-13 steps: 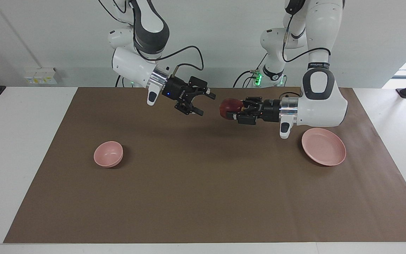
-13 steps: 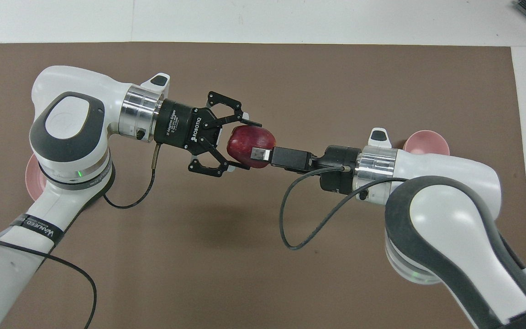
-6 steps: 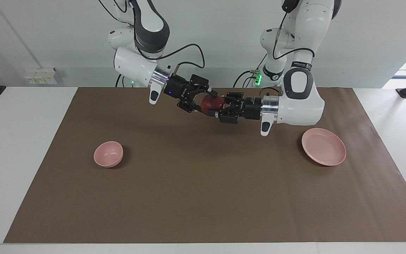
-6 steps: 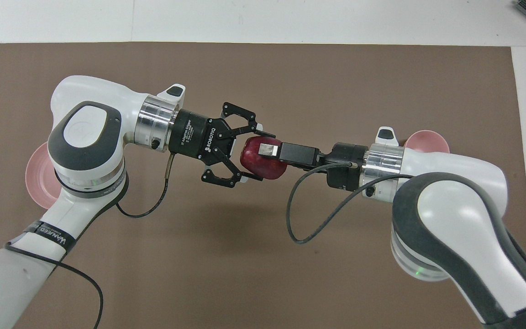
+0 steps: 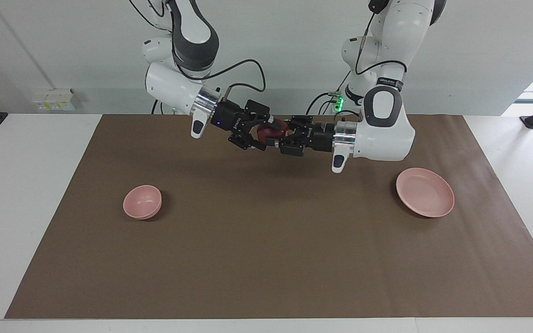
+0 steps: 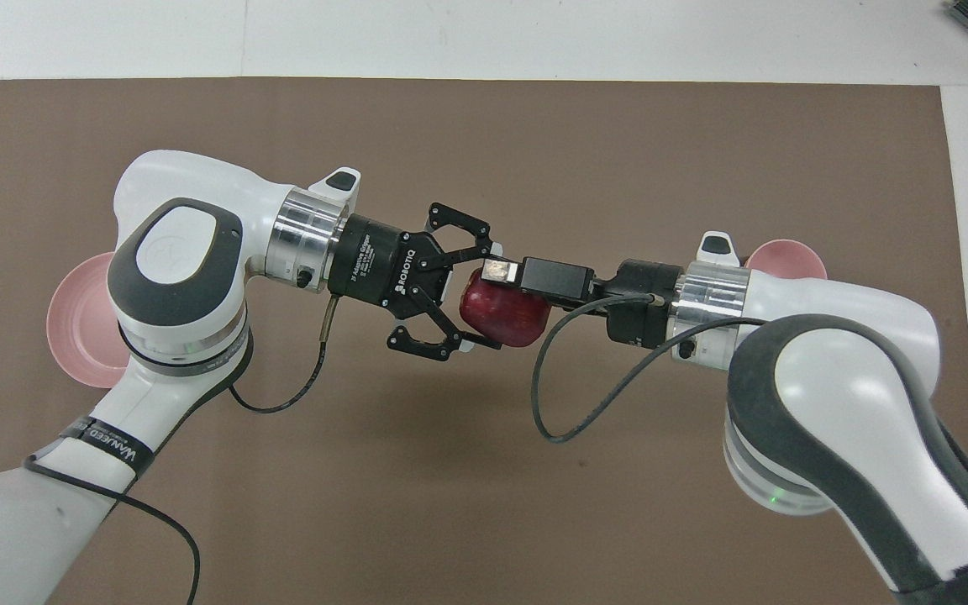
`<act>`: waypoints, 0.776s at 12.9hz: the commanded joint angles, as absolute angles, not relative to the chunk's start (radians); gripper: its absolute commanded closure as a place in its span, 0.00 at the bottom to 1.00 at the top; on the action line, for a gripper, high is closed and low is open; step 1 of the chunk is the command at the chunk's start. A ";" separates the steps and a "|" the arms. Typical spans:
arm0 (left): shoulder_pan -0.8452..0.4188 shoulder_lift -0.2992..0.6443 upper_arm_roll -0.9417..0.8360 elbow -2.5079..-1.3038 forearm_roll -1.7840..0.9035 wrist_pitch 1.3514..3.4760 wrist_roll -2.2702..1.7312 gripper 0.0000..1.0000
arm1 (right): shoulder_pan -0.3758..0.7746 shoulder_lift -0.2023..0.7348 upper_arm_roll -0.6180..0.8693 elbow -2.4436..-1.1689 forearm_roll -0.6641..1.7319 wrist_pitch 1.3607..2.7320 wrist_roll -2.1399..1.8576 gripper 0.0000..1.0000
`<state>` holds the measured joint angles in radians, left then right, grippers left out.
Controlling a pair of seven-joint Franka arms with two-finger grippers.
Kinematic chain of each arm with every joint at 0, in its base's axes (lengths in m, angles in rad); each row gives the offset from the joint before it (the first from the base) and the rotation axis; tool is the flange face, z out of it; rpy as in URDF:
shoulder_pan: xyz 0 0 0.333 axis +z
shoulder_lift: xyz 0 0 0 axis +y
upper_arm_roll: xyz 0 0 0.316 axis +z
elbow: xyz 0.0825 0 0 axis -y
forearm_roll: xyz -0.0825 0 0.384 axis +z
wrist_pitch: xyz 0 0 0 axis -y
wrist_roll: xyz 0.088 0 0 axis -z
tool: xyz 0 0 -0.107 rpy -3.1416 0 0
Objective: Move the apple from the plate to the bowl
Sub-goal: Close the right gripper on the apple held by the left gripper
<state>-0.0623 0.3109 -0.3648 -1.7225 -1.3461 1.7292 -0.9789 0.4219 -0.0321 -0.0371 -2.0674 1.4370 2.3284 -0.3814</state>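
The dark red apple (image 5: 270, 131) is up in the air over the middle of the brown mat, between both grippers; it also shows in the overhead view (image 6: 507, 309). My left gripper (image 5: 281, 135) (image 6: 484, 296) is shut on it from the left arm's end. My right gripper (image 5: 269, 135) (image 6: 501, 284) is open, with one finger above and one below the apple. The pale pink plate (image 5: 425, 199) (image 6: 81, 319) lies bare toward the left arm's end. The small pink bowl (image 5: 142, 201) (image 6: 786, 256) stands toward the right arm's end, partly hidden under the right arm in the overhead view.
A brown mat (image 5: 266, 259) covers the white table. A black cable (image 6: 547, 403) loops down from the right wrist and another cable (image 6: 282, 403) from the left wrist. A white socket box (image 5: 53, 98) sits on the wall.
My left gripper has carried the apple away from the plate toward the right gripper. The open right fingers, apart from the apple one second ago, now stand around it.
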 commanded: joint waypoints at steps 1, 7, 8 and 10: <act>-0.081 0.273 -0.351 -1.758 -1.384 1.740 -0.986 1.00 | 0.413 -0.041 -0.032 -2.077 1.451 2.336 -0.367 0.00; -0.080 0.273 -0.350 -1.758 -1.397 1.762 -0.983 1.00 | 0.413 -0.044 -0.031 -2.080 1.451 2.327 -0.367 0.00; -0.081 0.273 -0.350 -1.758 -1.399 1.764 -0.983 1.00 | 0.414 -0.048 -0.031 -2.082 1.451 2.327 -0.367 0.00; -0.080 0.273 -0.350 -1.758 -1.399 1.766 -0.982 1.00 | 0.416 -0.049 -0.029 -2.082 1.451 2.322 -0.365 0.00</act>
<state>-0.0718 0.3108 -0.3606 -1.7230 -1.3670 1.7437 -0.9789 0.4197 -0.0320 -0.0370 -2.0674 1.4370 2.3284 -0.3813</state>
